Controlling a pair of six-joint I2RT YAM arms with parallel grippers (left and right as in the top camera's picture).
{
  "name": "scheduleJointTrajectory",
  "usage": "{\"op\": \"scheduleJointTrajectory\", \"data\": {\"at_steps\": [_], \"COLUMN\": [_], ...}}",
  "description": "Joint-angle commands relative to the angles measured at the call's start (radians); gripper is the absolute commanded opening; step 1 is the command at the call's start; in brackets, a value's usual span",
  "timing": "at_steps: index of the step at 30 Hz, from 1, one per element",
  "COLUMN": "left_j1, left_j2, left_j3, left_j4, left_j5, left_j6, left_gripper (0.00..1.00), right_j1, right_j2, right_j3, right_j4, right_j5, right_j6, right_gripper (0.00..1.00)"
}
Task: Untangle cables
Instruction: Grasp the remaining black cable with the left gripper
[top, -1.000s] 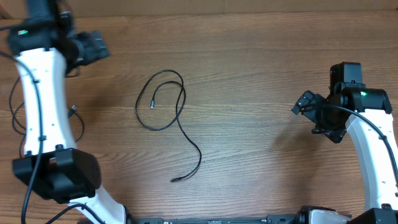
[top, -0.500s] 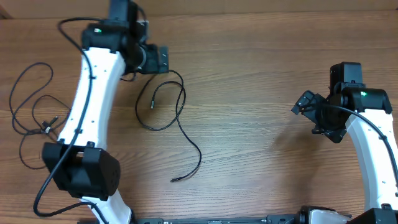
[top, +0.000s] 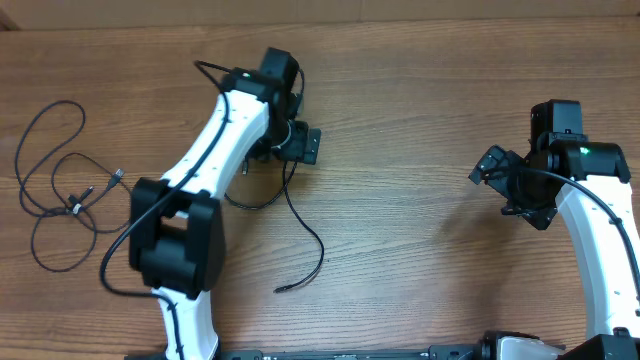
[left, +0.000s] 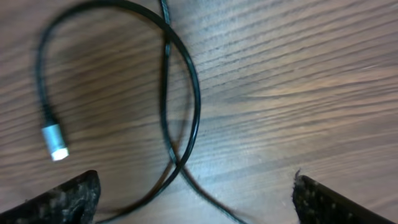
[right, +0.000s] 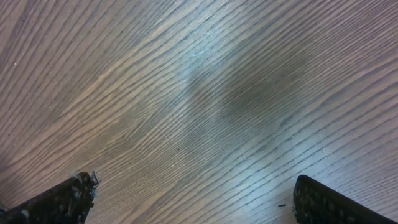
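Note:
One thin black cable (top: 320, 250) lies in the middle of the table. Its loop is partly hidden under my left arm and its tail runs down to a plug end (top: 281, 290). My left gripper (top: 290, 145) is open just above that loop. In the left wrist view the cable (left: 198, 106) crosses over itself between the open fingers (left: 196, 205), and a silvery plug (left: 55, 140) lies at the left. More thin black cables (top: 75, 207) lie loosely looped at the far left. My right gripper (top: 505, 180) is open and empty over bare wood (right: 193, 205).
The wooden table (top: 420, 110) is bare between the middle cable and the right arm. The left arm's white link (top: 215, 150) lies across the space between the two cable groups. The table's far edge (top: 400, 18) runs along the top.
My left arm has swung from the far left to over the middle cable's loop. The looped cables at the far left have come into view. The right arm has not moved.

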Motion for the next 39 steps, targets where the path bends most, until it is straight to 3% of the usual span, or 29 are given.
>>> {"op": "scheduleJointTrajectory", "data": {"at_steps": [1,12,19,24,27,28,39], "left_j1": [-0.024,-0.048,-0.055,-0.06,-0.058,-0.058,0.074], "left_j2": [0.066,0.166,0.183,0.183,0.18,0.178,0.003], "left_j3": [-0.013,-0.013,-0.037,-0.058,-0.058,-0.057,0.064], "left_j4": [0.01,0.013,0.016,0.006,-0.002,-0.002,-0.076], "left_j5": [-0.062,-0.18,-0.173,-0.174,-0.175,-0.175,-0.267], "left_j6": [0.026,-0.016,-0.101,-0.102,-0.101,-0.102,-0.132], "left_gripper": [0.9,0.86,0.7,0.43,0.11,0.04,0.04], "right_j1": [-0.003,-0.003,-0.003,-0.003,-0.003,-0.003,-0.003], "right_j2": [-0.021,-0.021,-0.021,-0.021,-0.021,-0.021,-0.021], "right_j3": [0.021,0.021,0.021,0.021,0.021,0.021,0.021], "right_j4": [0.002,-0.001,-0.002,-0.002,-0.003,-0.005,-0.013], "right_j5": [0.002,0.002,0.002,0.002,0.002,0.002,0.002], "right_j6": [-0.005,-0.005,-0.005,-0.005,-0.005,-0.005,-0.005], "right_gripper": [1.0,1.0,1.0,1.0,1.0,1.0,1.0]}}
